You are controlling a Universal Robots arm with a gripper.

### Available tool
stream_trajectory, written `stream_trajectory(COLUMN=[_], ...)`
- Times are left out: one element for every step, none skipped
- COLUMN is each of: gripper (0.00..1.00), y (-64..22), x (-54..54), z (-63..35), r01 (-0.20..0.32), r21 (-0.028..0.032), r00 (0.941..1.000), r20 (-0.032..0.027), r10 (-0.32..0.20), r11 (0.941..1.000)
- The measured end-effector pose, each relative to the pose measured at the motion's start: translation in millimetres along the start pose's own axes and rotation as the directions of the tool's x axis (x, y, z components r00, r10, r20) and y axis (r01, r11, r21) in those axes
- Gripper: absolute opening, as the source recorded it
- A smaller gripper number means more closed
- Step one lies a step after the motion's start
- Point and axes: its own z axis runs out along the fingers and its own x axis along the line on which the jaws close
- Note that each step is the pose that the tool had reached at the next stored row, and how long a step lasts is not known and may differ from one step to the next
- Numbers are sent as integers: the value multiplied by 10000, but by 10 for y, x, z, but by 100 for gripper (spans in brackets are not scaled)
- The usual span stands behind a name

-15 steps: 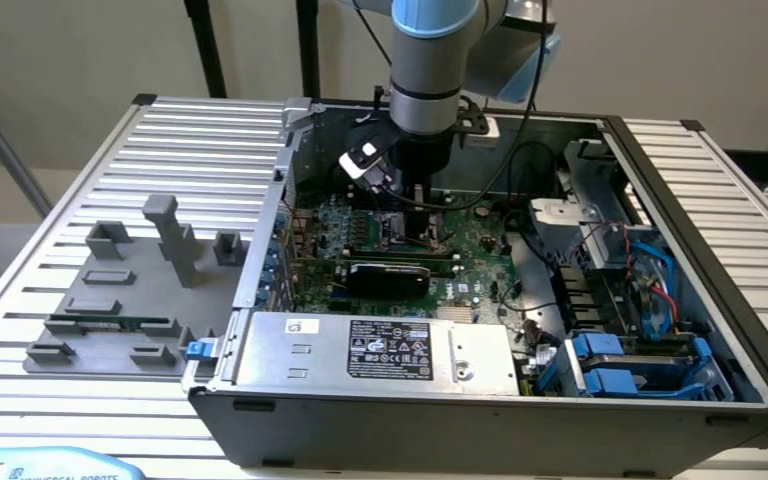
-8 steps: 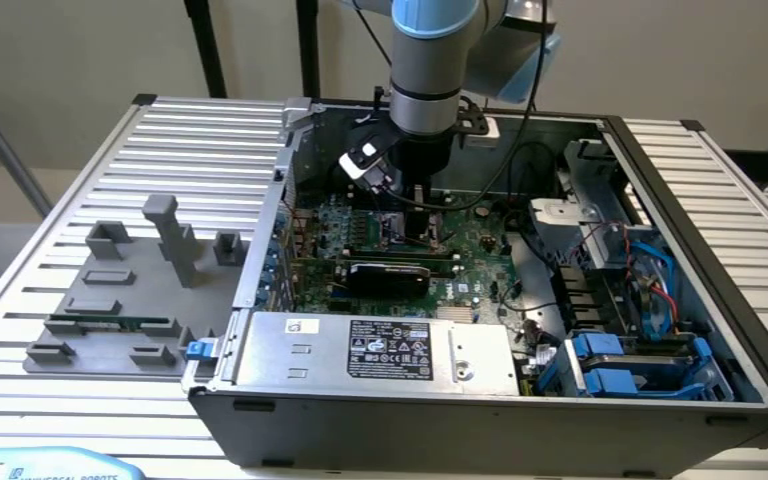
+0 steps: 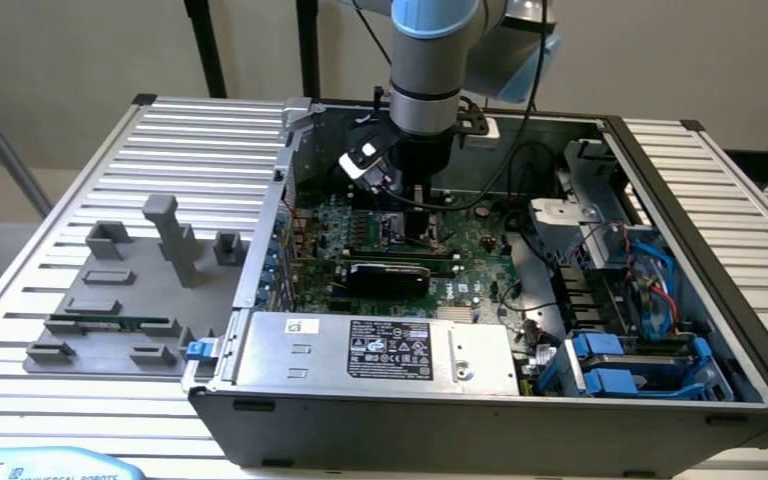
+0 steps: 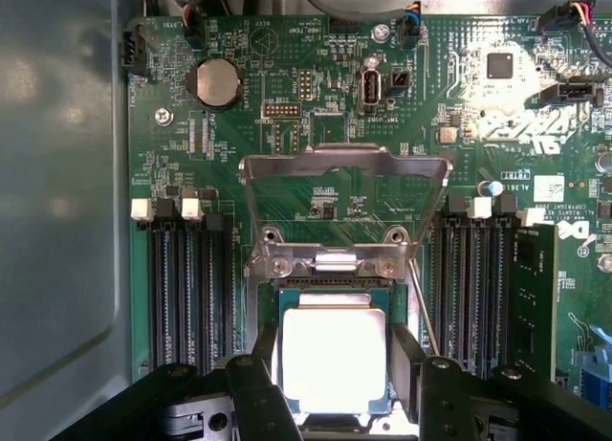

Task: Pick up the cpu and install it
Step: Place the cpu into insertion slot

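Note:
The cpu (image 4: pixel 334 350) is a flat square chip with a bright silvery top. It sits between the two black fingers (image 4: pixel 406 360) of my gripper (image 4: pixel 335 374), which press against its opposite edges. It lies level right over the socket (image 4: pixel 325 297) on the green motherboard (image 4: pixel 316 125), and I cannot tell whether it rests in the socket or hangs just above it. The socket's metal load plate (image 4: pixel 344 187) is swung open beyond it. In the exterior view my gripper (image 3: pixel 408 200) reaches straight down into the open computer case (image 3: pixel 491 420), hiding the chip.
Memory slots (image 4: pixel 186 288) flank the socket, one with a green stick (image 4: pixel 534 297). A thin lever (image 4: pixel 423 307) stands beside the socket. The power supply (image 3: pixel 384 350) and blue drive bays (image 3: pixel 624 360) crowd the case. Grey fixture blocks (image 3: pixel 171 240) and a memory stick (image 3: pixel 107 323) lie on the slatted table.

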Motion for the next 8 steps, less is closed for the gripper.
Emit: stream_trajectory(gripper=[55,55,55,55,55,55,55,55], y=[0,0,-1,-1,-3,-4,-7,-10], x=[0,0,0,0,0,0,0,0], z=[0,1,1,2,3,4,5,6], r01=[-2,-2,-2,-1,-1,0,0,0], r21=[-11,-26,-45,-62,-77,-90,-98,-103], r00=[10000,10000,10000,10000,10000,10000,10000,10000], r20=[7,11,16,21,26,30,34,38], r10=[2,2,2,1,1,0,0,0], r11=[10000,10000,10000,10000,10000,10000,10000,9999])
